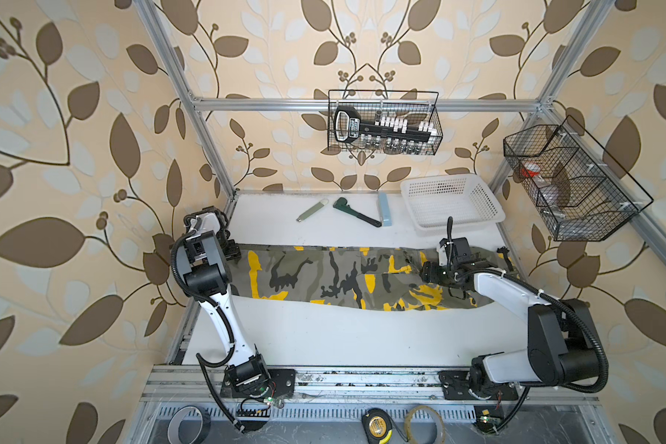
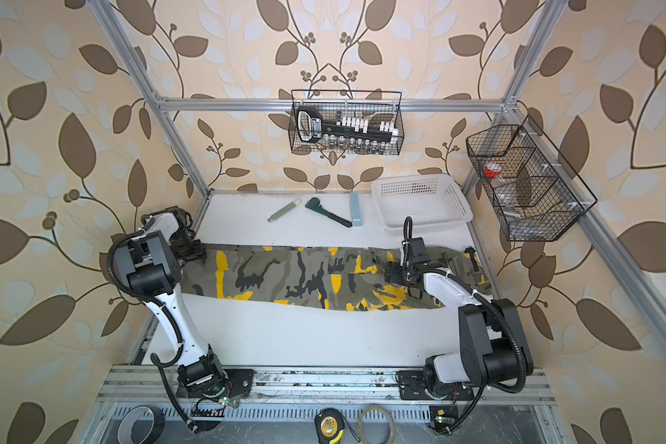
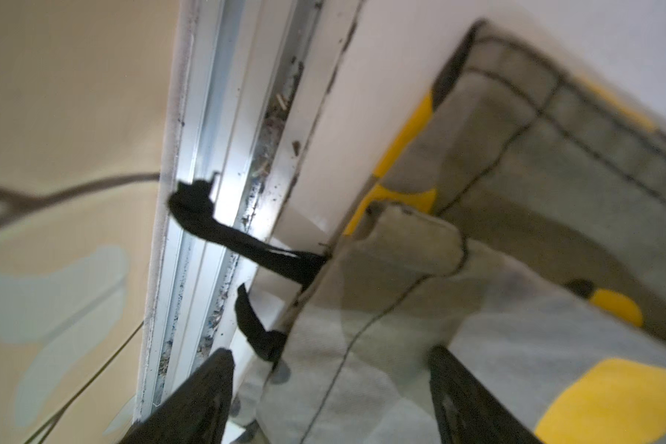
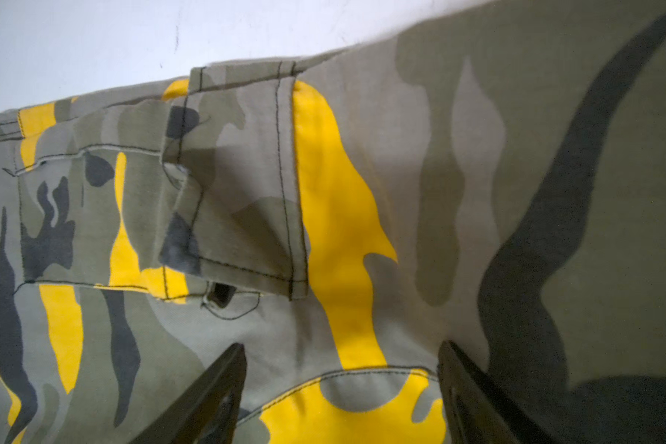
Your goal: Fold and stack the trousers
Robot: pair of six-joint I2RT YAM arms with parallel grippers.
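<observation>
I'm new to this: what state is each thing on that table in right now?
trousers: spread full length across the table, not yet folded short.
left tool: open, above one trouser end.
right tool: open, above the cloth near the other end.
white basket: upright, empty.
wrench: lying flat behind the trousers.

readable text: none | black tool rack point(image 1: 381, 130) label: too blurred | tape measure point(image 1: 377, 427) label: too small
</observation>
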